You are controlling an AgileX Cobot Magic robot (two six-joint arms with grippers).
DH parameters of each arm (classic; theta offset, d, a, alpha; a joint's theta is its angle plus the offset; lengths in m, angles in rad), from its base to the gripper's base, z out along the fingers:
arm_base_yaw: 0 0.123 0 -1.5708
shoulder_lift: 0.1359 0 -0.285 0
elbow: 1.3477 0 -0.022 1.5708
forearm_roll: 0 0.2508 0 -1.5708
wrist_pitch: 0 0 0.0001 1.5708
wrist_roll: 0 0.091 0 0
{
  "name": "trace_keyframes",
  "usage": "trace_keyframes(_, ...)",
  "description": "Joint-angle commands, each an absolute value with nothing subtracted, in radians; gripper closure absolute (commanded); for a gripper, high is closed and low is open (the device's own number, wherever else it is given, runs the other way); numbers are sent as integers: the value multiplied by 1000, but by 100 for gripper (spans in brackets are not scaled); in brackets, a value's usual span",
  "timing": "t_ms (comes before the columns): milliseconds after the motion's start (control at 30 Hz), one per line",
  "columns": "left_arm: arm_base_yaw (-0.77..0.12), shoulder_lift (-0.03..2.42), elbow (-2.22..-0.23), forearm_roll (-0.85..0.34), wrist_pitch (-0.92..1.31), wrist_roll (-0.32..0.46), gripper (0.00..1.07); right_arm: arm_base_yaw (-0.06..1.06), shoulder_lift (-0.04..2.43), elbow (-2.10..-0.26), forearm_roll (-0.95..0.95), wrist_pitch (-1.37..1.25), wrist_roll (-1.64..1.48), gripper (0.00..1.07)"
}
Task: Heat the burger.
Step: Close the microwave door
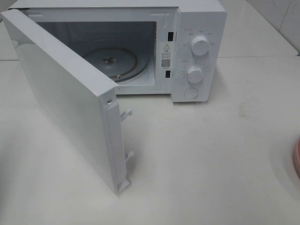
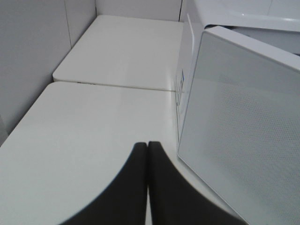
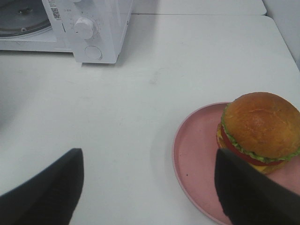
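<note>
A: How far along would you put it?

B: Early, by my reckoning; the microwave point(image 1: 187, 51) stands with its door point(image 1: 65, 108) swung wide open, and the glass turntable point(image 1: 112, 61) inside is bare; so the opening step looks done, and nothing more.

A: And the burger?

B: The burger point(image 3: 260, 131) sits on the pink plate point(image 3: 197, 154) on the white surface point(image 3: 187, 61), well apart from the microwave and off to its right; in the high view only a sliver of the plate's rim shows at the right edge, and the burger itself is out of that picture.

A: What are the two arms doing?

B: The left gripper point(image 2: 148, 150) has its fingers pressed together with nothing between them; it hangs over the surface just beside the outer face of the open door, touching nothing that I can see; the right gripper point(image 3: 150, 187) has its fingers spread wide, one toward the bare surface and one in front of the plate's near part, with the burger near that finger but not between them; it holds nothing.

A: So what is left?

B: Nearly all of it, I judge; the burger, perhaps plate and all, must be taken up, set on the turntable, the door shut, and a dial point(image 1: 200, 45) turned to start the heat.
</note>
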State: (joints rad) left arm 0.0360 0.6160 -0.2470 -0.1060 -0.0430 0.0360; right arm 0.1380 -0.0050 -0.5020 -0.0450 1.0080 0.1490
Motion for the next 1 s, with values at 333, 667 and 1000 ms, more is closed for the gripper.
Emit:
trace_keyframes(333, -47, 865, -195, 66, -423, -53, 107, 134, -32, -499, -46, 995, 149, 32)
trace_keyframes(667, -101, 1066, -198, 134, -592, -119, 107, 134, -32, -499, -46, 995, 149, 32)
trace_keyframes(1000, -199, 1266, -232, 136, -704, -119, 107, 134, -32, -499, -46, 995, 149, 32)
